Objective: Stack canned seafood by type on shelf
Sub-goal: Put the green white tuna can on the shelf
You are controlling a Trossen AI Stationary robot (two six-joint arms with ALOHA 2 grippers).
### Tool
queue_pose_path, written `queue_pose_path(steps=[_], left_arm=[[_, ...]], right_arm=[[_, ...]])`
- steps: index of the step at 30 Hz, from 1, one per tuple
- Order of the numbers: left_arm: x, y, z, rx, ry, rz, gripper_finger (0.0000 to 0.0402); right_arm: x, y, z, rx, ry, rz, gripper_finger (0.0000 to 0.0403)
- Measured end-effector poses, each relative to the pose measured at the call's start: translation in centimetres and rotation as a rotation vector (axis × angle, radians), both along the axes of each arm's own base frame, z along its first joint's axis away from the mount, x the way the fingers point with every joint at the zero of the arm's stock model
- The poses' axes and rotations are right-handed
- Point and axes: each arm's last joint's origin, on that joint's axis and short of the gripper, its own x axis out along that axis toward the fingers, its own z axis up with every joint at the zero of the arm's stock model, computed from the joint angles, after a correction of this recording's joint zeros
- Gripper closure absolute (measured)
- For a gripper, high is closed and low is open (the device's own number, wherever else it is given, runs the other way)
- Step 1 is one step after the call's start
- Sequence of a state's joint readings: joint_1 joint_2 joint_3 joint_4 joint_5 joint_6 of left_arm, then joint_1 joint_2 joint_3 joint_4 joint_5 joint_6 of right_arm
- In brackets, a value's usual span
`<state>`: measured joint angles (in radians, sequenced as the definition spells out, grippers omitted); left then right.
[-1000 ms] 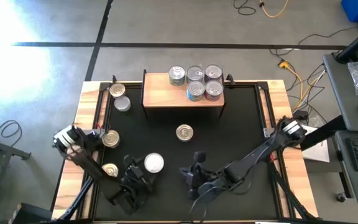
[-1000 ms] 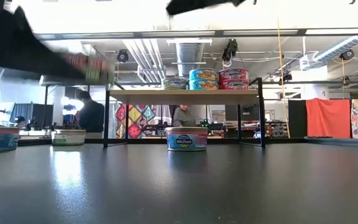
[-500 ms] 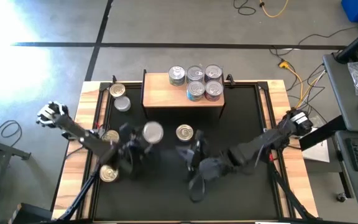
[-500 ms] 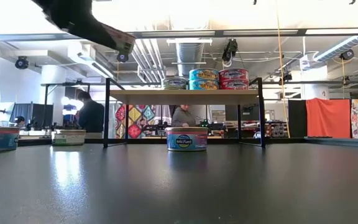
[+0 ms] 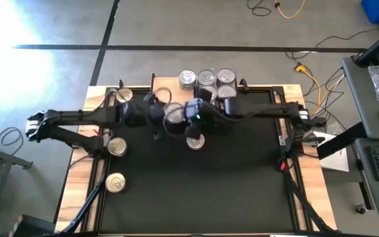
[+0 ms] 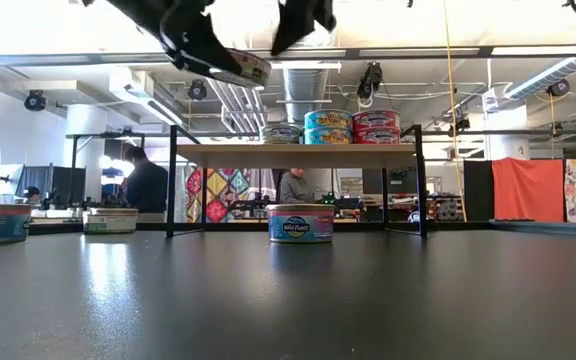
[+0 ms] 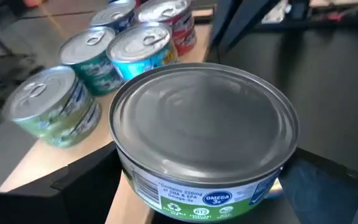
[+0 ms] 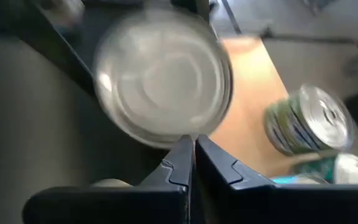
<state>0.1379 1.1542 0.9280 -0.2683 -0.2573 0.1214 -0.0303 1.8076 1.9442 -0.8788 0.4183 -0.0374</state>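
Over shelf [image 5: 160, 99] your left gripper [image 5: 166, 113] pinches can [image 7: 204, 134] flat, lid up; green stack [image 7: 51, 106] just beside; right gripper [image 8: 191, 152], jaws pressed together, alongside.

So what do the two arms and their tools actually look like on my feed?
Both arms are dark, slim, jointed links. The left arm has a pale grey-white fitting at one joint. The right arm has one too. The right tool shows two flat black fingers with stepped edges. No markings can be made out.
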Motion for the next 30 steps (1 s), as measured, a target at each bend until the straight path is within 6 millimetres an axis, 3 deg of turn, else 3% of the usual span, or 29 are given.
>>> queue_pose_path(steps=[3,10,16,23,30], left_arm=[[0.0,2.3,-0.4,-0.034,0.015,-0.003,0.0031],[1.5,6.2,-2.4,-0.085,0.000,0.125,0.0031],[3.5,7.6,-4.4,-0.096,-0.009,0.128,0.0029],[4.7,10.2,-6.0,-0.138,-0.079,0.093,0.0022],[5.0,10.7,-7.1,-0.207,-0.057,0.050,0.0020]], right_arm=[[0.4,-1.8,-0.6,0.007,0.015,-0.001,0.0390],[0.8,-5.0,0.5,-0.015,-0.099,0.042,0.0390],[0.6,-7.7,-1.5,0.120,-0.059,0.126,0.0390],[0.2,-11.4,-4.5,0.179,0.017,0.034,0.0390],[-0.1,-12.1,-6.4,0.210,0.065,0.048,0.0390]])
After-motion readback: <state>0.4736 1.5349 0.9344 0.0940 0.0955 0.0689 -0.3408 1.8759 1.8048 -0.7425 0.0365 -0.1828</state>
